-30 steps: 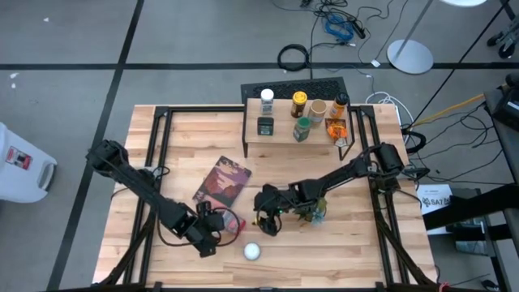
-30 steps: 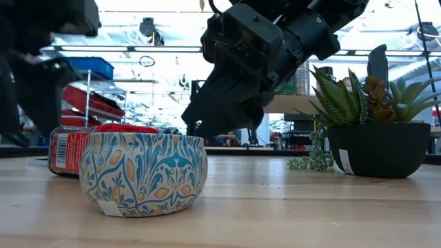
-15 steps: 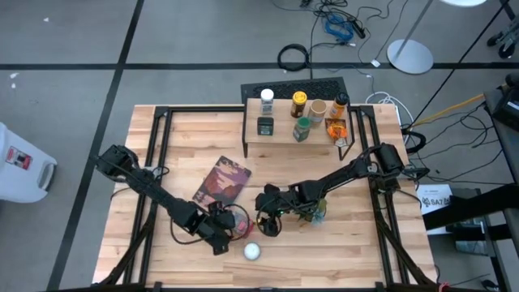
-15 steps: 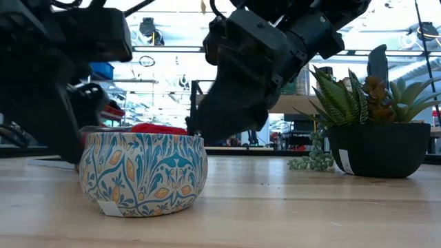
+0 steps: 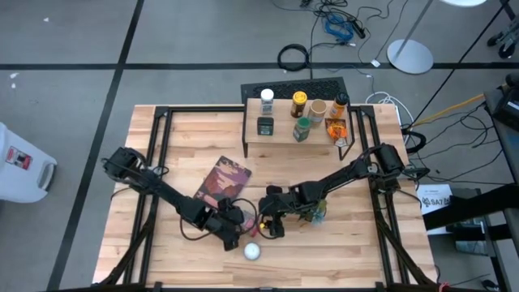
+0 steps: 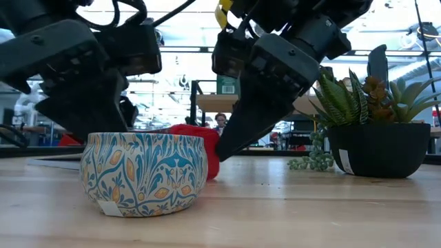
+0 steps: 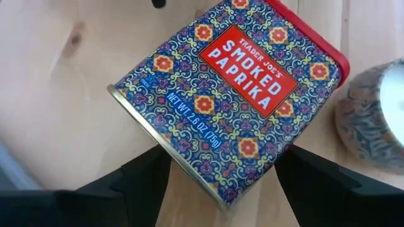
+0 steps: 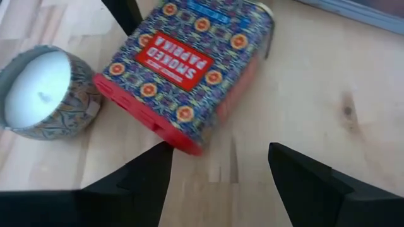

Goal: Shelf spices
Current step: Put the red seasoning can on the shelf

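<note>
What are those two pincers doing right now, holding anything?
Left pincer: fingers astride the patterned red-lidded smoked paprika tin; grip unclear.
Right pincer: open, empty, beside the same tin.

High view: overhead, straight down, far, whole tabletop (image 5: 178, 138). Low view: tabletop height, level, close behind patterned candle tin (image 6: 143, 172). Both wrist views: close, angled down. All four share paprika tin (image 7: 230, 94) beside candle tin.
</note>
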Motion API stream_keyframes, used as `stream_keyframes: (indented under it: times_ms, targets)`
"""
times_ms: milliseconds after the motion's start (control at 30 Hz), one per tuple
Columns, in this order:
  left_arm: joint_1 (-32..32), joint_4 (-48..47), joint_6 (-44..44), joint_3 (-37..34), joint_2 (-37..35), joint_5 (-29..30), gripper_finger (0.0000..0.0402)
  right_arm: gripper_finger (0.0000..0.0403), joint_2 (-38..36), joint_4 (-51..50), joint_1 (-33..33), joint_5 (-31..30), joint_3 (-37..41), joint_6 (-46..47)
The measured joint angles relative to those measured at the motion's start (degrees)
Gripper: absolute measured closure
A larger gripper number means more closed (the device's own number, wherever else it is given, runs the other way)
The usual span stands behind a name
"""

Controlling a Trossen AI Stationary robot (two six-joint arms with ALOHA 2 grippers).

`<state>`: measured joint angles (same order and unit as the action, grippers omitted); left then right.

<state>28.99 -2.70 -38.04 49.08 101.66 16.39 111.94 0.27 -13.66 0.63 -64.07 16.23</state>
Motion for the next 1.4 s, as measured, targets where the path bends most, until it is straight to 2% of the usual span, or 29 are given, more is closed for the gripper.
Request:
stream_keyframes:
  times_ms: [367,733,933,1200,1400]
  targets:
    - [-2.44,7.25,2.58,-0.13,1.78,-3.67,0.0118,0.0152,-0.69,5.51,-0.19,2.81,0.11,2.7]
    - [-4.52,8.86,1.25,-0.24,1.76,-8.45,0.0118,0.0151,-1.44,1.69,0.08,1.37,-4.0,3.62]
    - [-4.87,7.6,-0.07,-0.06,1.76,-6.2,0.0118,0.0154,-1.46,1.05,0.52,1.11,-4.94,8.05]
    - [-5.14,7.7,4.61,0.74,1.89,-3.95,0.0118,0.0167,-1.41,2.22,2.12,-0.62,-7.74,10.2]
    - [-5.38,8.83,6.88,2.16,1.8,-3.75,0.0119,0.0168,-1.22,-0.29,2.85,0.82,-9.29,10.38]
